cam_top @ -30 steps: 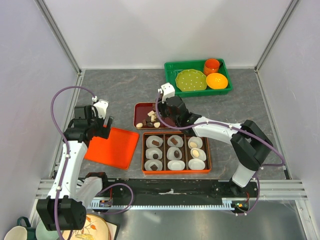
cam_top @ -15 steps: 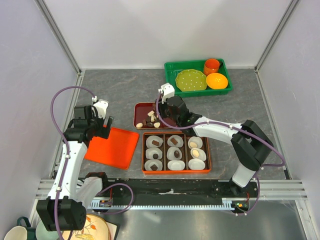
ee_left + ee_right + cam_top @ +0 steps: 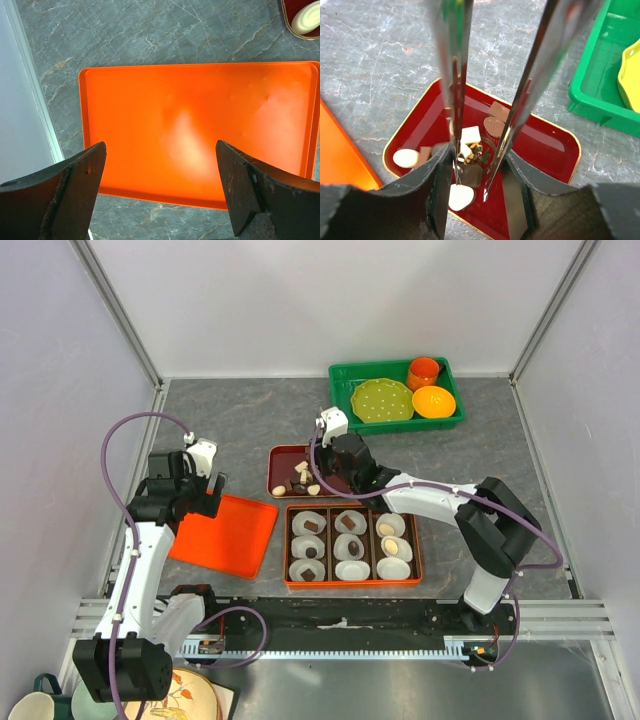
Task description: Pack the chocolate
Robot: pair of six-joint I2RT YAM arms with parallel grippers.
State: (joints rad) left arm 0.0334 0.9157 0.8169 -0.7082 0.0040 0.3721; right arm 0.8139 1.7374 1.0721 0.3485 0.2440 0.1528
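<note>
- Left gripper [image 3: 160, 167] hovering above orange tray [image 3: 200, 100], jaws spread wide, nothing held.
- Right gripper [image 3: 478, 162] pinching metal tongs [image 3: 458, 100], tips apart, down inside red dish [image 3: 545, 145] either side of a brown piece; contact unclear.
- Chocolate [image 3: 471, 134] loose in that dish; more in paper cups [image 3: 352, 570] of the box [image 3: 352, 585] just beside.

Open table [image 3: 230, 425] lay left of and behind the dish [image 3: 288, 457], up to the walls. A bare strip ran between the dish and the bin [image 3: 338, 390]. The right arm [image 3: 430, 498] stretched over the box's [image 3: 350, 583] far edge, blocking that side of the dish. Inside the dish, chocolates [image 3: 470, 134] crowded round the tongs' [image 3: 456, 100] tips; the rest of its floor was bare. The left gripper [image 3: 160, 150], jaws wide, hung over the bare tray [image 3: 200, 110].
</note>
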